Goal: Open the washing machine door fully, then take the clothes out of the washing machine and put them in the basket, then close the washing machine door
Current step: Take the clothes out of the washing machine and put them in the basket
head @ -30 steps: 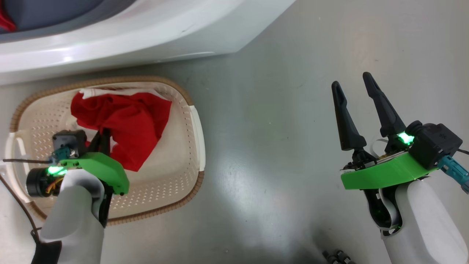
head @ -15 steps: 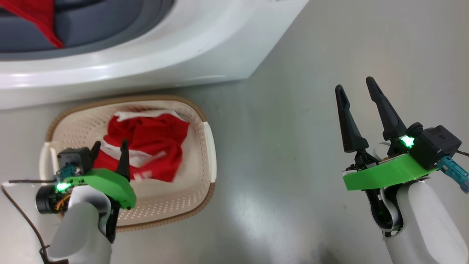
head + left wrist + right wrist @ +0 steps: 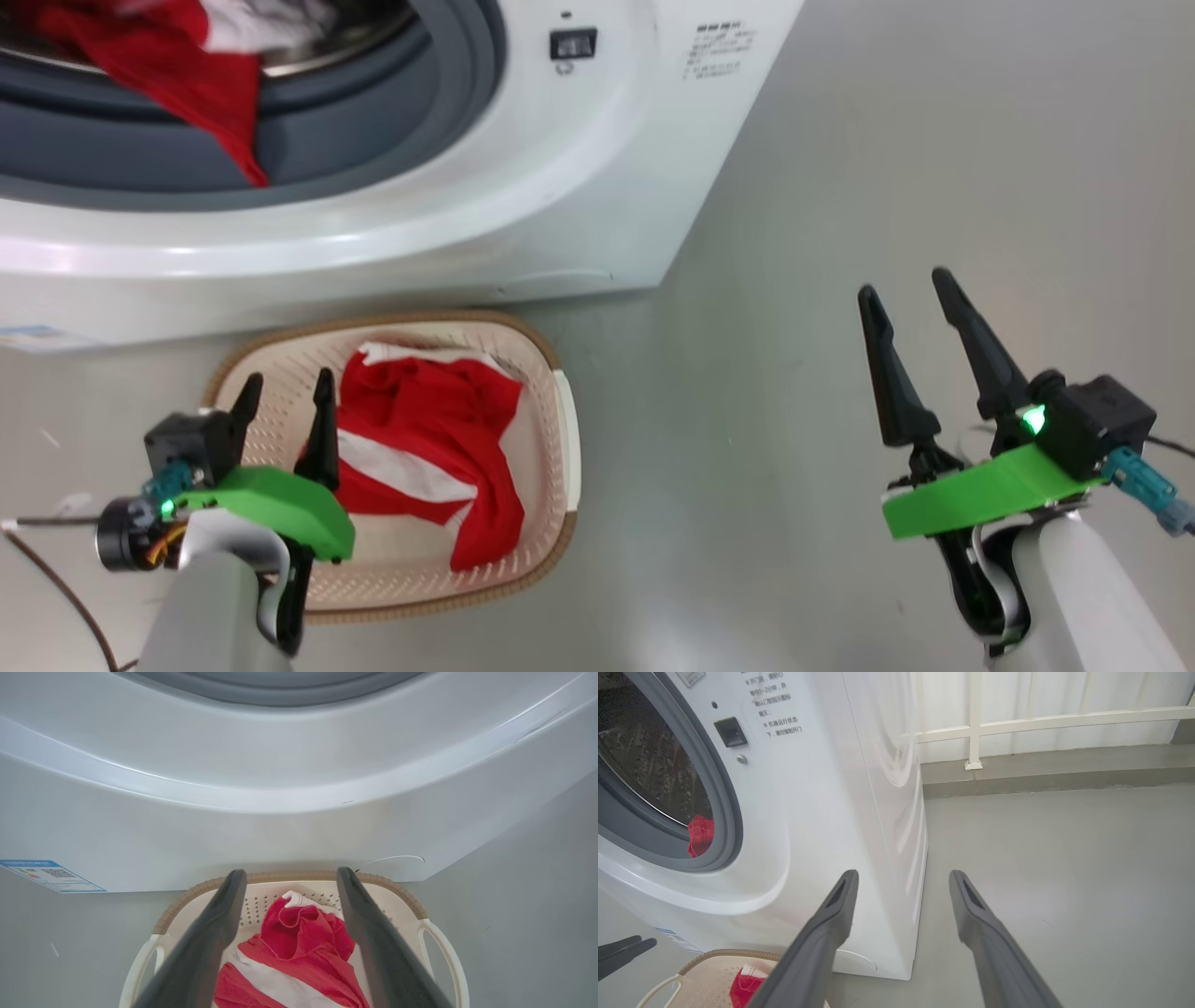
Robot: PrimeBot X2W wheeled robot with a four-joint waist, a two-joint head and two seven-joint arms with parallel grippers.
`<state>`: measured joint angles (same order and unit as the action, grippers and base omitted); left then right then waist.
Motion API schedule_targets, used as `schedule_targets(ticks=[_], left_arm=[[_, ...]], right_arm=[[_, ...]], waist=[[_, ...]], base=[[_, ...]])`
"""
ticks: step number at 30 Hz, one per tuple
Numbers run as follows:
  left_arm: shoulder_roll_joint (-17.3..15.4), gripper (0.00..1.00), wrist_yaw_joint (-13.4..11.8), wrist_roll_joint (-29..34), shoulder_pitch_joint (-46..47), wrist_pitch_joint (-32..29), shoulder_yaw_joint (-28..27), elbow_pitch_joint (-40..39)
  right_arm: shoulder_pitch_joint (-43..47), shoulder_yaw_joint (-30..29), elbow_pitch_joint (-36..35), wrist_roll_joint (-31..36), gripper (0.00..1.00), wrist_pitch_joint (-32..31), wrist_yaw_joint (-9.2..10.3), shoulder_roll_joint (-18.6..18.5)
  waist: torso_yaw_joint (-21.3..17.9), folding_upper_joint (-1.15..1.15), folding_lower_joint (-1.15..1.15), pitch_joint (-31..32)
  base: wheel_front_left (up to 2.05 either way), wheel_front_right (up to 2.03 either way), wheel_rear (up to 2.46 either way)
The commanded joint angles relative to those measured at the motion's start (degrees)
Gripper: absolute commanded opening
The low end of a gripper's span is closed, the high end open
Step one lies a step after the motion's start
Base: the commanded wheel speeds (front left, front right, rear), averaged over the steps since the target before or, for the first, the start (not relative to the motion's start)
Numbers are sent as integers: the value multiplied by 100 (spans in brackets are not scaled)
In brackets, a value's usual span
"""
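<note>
The white washing machine (image 3: 579, 187) stands with its drum mouth uncovered; its door is out of view. Red clothes (image 3: 187, 84) hang over the grey gasket (image 3: 373, 140), with a white piece (image 3: 271, 19) behind them. Below it, the cream basket (image 3: 568, 439) holds a red garment with white stripes (image 3: 429, 439). My left gripper (image 3: 288, 383) hovers open and empty over the basket's left side; the left wrist view shows the garment (image 3: 299, 942) between its fingers (image 3: 219, 914). My right gripper (image 3: 904, 286) is open and empty over the floor, right of the machine.
Bare grey floor (image 3: 840, 140) stretches right of the machine. A white railing (image 3: 1017, 721) and a low kerb stand beyond it. A latch slot (image 3: 572, 44) sits beside the gasket. A blue label (image 3: 51, 876) marks the machine's lower corner. A thin cable (image 3: 47, 569) trails by my left arm.
My left gripper has opened and let the red garment fall into the basket. The head camera has tilted up, bringing the drum mouth into view. The right gripper stays open.
</note>
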<state>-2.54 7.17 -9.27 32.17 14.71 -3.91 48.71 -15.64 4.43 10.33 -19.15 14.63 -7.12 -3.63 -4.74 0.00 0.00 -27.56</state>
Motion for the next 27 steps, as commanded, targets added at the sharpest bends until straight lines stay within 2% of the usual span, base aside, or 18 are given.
schedule_targets(ticks=[1, 11, 27], left_arm=[[-107, 100, 30, -72, -280, 29, -120, -262], [-78, 100, 31, -86, -1106, 29, -140, -1541], [-48, 100, 32, 38, -2329, 29, -351, -3200]], right_arm=[[182, 90, -97, -10, 100, 37, -36, -54], [716, 54, -11, -60, 100, 37, -36, -153], [1339, -72, -46, -99, 100, 37, -36, -256]], waist=[[119, 0, 0, 362], [254, 0, 0, 1181], [345, 0, 0, 1993]], base=[[0, 0, 0], [0, 0, 0], [0, 0, 0]])
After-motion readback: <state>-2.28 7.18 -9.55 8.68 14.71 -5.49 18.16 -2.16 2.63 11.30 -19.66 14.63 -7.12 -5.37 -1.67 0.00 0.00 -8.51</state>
